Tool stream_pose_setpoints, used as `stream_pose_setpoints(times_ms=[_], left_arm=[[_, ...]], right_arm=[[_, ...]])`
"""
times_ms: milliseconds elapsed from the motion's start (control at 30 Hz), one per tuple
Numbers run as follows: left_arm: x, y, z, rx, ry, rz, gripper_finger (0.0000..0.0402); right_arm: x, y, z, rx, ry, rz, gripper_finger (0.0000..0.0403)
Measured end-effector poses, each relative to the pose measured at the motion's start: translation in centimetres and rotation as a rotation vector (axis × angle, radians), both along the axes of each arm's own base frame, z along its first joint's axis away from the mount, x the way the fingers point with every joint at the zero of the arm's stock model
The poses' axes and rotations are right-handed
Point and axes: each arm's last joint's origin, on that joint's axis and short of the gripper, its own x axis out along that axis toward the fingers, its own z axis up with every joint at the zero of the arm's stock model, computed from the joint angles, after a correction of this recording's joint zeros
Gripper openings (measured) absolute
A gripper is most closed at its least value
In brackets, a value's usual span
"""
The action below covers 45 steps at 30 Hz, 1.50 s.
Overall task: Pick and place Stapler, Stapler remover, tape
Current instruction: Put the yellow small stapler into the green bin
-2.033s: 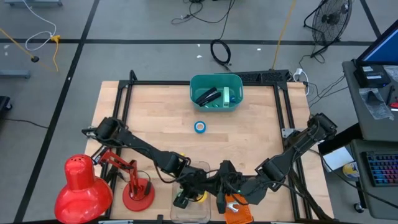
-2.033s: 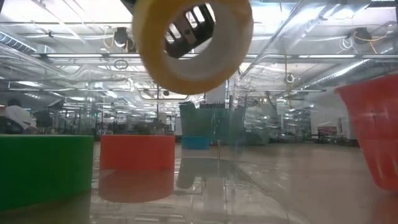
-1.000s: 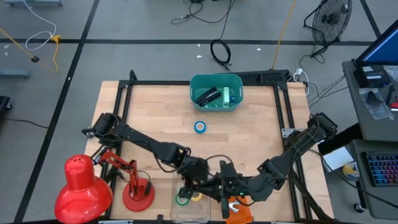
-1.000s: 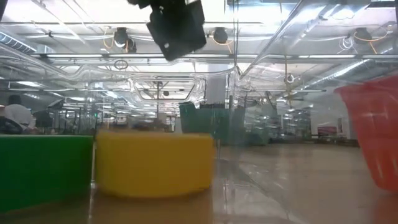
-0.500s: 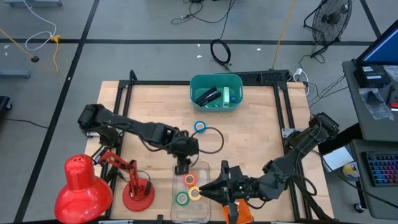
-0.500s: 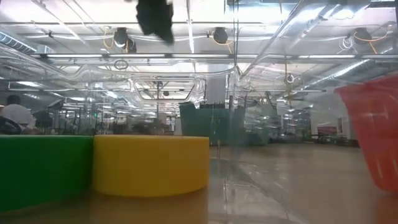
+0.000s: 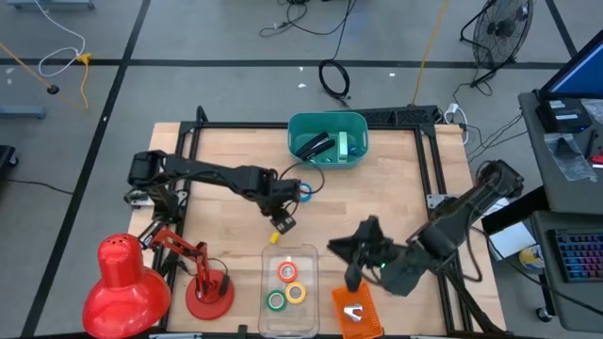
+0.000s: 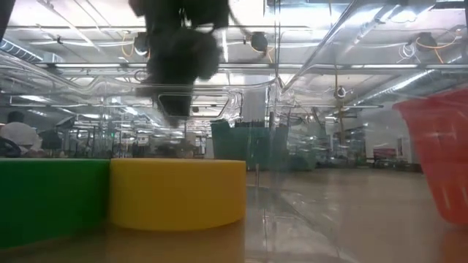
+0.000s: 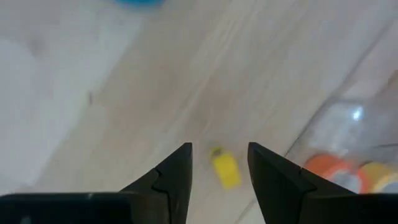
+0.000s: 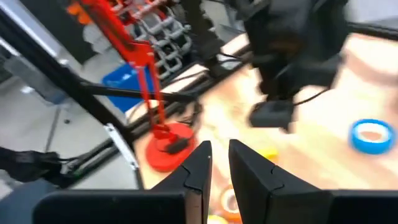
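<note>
Three ring-shaped tape rolls, orange (image 7: 287, 273), green (image 7: 275, 300) and yellow (image 7: 296, 294), lie in a clear plastic tray (image 7: 311, 254); the blue roll (image 7: 302, 192) sits on the pale wood table (image 7: 217, 151). The left gripper (image 7: 279, 218) hangs over bare wood, fingers apart, empty. The right gripper (image 10: 214, 163) has its fingers nearly together. The left wrist view shows a small yellow block (image 9: 224, 169)

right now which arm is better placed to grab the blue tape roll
Left. Its end effector is empty and open, close beside the blue tape roll. The right end effector hangs farther off, by the orange bin.
</note>
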Motion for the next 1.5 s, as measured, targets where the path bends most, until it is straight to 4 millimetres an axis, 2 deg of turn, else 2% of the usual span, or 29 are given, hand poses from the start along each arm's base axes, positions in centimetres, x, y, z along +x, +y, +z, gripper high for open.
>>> stream_pose_setpoints(times_ms=[133,267,500,600,733,900,1167,1367,1500], left_arm=[[-1.3,-0.6,-2.2,-0.068,0.093,-0.003,0.0155],[-1.9,-2.2,-2.9,-0.058,0.138,-0.016,0.0166],[-1.6,-4.9,-2.9,-0.017,0.09,0.044,0.024],[-1.5,-5.4,-3.1,0.012,0.084,0.067,0.0267],[-1.2,-5.3,-4.0,0.008,0.113,0.083,0.0276],[-0.6,-5.3,-5.1,-0.01,0.124,0.065,0.026],[-0.3,-3.9,-5.6,-0.02,0.128,0.091,0.0231],[-0.3,-2.4,-5.7,-0.1,0.157,0.158,0.023],[-0.3,-2.4,-5.7,-0.123,0.157,0.155,0.023]], right_arm=[[-1.3,-1.9,1.2,-0.037,0.026,-0.016,0.0047],[-1.7,-3.1,2.0,-0.13,0.04,0.001,0.0047],[-1.4,-4.4,2.4,-0.212,0.061,-0.005,0.0047],[-1.0,-4.9,2.1,-0.231,0.074,-0.016,0.0047],[-0.7,-5.5,1.9,-0.203,0.092,0.008,0.0047],[-0.5,-5.8,1.9,-0.214,0.099,0.019,0.0047],[-0.5,-5.8,2.0,-0.224,0.095,0.025,0.0047],[-0.4,-5.8,2.1,-0.228,0.085,0.029,0.0047],[-0.4,-5.8,2.1,-0.229,0.086,0.028,0.0047]])
